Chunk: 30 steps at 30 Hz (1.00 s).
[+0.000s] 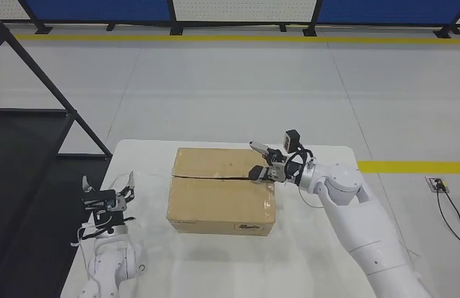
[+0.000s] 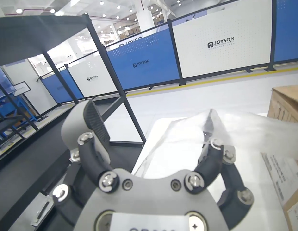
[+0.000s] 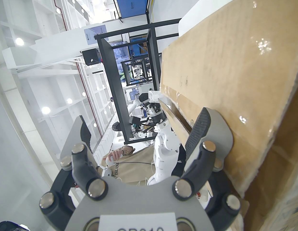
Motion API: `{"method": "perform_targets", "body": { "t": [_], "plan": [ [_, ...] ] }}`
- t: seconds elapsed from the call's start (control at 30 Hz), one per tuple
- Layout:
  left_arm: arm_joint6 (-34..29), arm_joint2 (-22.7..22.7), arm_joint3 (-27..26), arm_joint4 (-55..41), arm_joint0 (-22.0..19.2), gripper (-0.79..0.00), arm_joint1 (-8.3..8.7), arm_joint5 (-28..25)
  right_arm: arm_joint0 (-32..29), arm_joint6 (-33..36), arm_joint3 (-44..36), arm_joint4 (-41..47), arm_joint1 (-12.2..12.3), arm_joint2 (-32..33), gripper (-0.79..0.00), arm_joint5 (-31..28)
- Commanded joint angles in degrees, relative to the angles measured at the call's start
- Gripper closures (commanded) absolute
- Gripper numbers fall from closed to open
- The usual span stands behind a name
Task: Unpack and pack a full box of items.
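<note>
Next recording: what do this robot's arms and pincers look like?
The left arm and right arm are glossy white, rounded shells; the right carries a black camera block at its wrist. The left pincer and right pincer match: grey metal base plate, black link bars with silver screws, pale grey fingers faced with black ribbed pads, and a white label.

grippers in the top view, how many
2. Left gripper sits open near the table's left edge; right gripper sits open at the box's right end, by its top seam.
</note>
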Motion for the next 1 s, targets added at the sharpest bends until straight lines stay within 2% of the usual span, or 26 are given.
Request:
{"method": "perform_targets", "body": {
  "t": [0.0, 0.37, 0.97],
  "plan": [
    [-0.3, 0.0, -0.9, 0.1, 0.1, -0.785, -0.08, 0.3, -0.1, -0.4, 0.0, -0.3, 0.0, -0.2, -0.785, 0.2],
    [-1.2, -0.1, -5.2, 1.0, -0.2, -0.785, -0.61, 2.2, -0.5, -0.9, 0.2, -0.4, 0.1, -0.7, -0.785, 0.6],
    [-2.1, 3.9, -10.9, 5.3, -0.9, -0.785, -1.78, 2.6, -0.6, -0.7, -0.4, -0.4, 0.3, -1.0, -0.785, 1.1]
  ]
}}
